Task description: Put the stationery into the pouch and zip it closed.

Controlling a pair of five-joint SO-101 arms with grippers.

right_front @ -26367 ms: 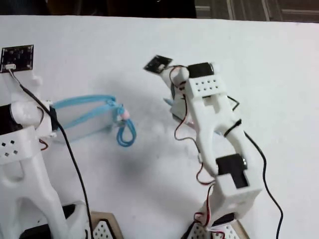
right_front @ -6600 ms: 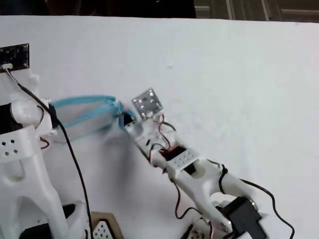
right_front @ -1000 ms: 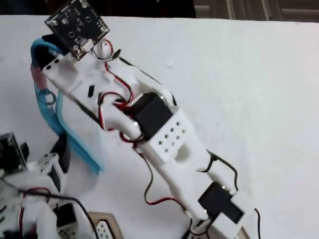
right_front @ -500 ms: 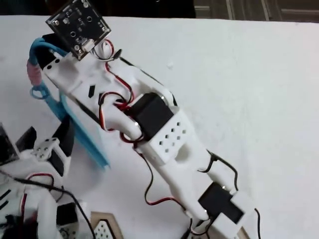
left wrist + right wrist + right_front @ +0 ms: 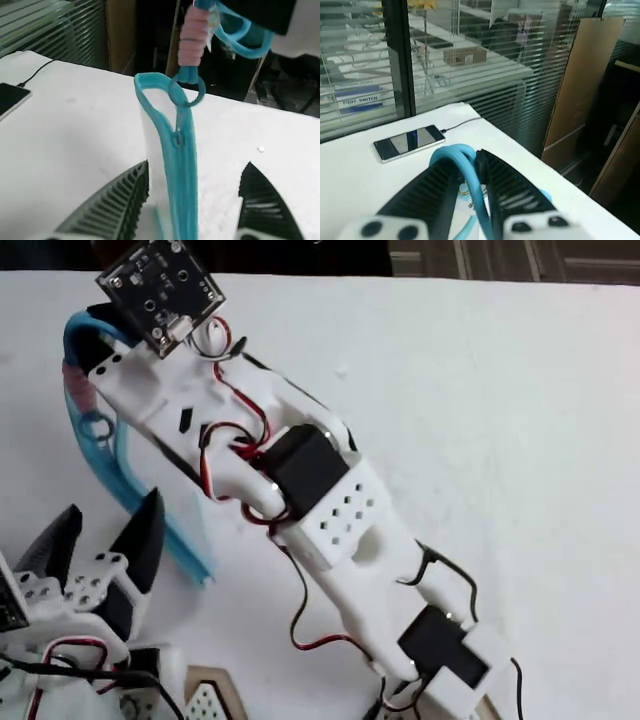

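The clear pouch (image 5: 150, 515) with a blue zipper is lifted by its blue loop and slants from the far left corner down to the table. My right gripper (image 5: 95, 318) is shut on that loop (image 5: 465, 170), its black fingers (image 5: 440, 185) pressed around the cord. A pink bead (image 5: 75, 385) and a ring pull (image 5: 97, 427) hang just below the grip. In the left wrist view the pouch (image 5: 180, 165) stands edge-on with the zipper facing me, the bead (image 5: 194, 40) above it. My left gripper (image 5: 110, 505) is open near the pouch's lower end, one finger on each side, apart from it.
A phone (image 5: 410, 142) with a cable lies on the white table past the pouch. The right arm (image 5: 330, 530) crosses the table diagonally. Arm bases (image 5: 205, 695) sit at the near edge. The table's right half (image 5: 520, 420) is bare.
My left gripper is still by the pouch's lower end, its fingers still open. The pouch's lower end has swung slightly. The right arm has hardly moved.
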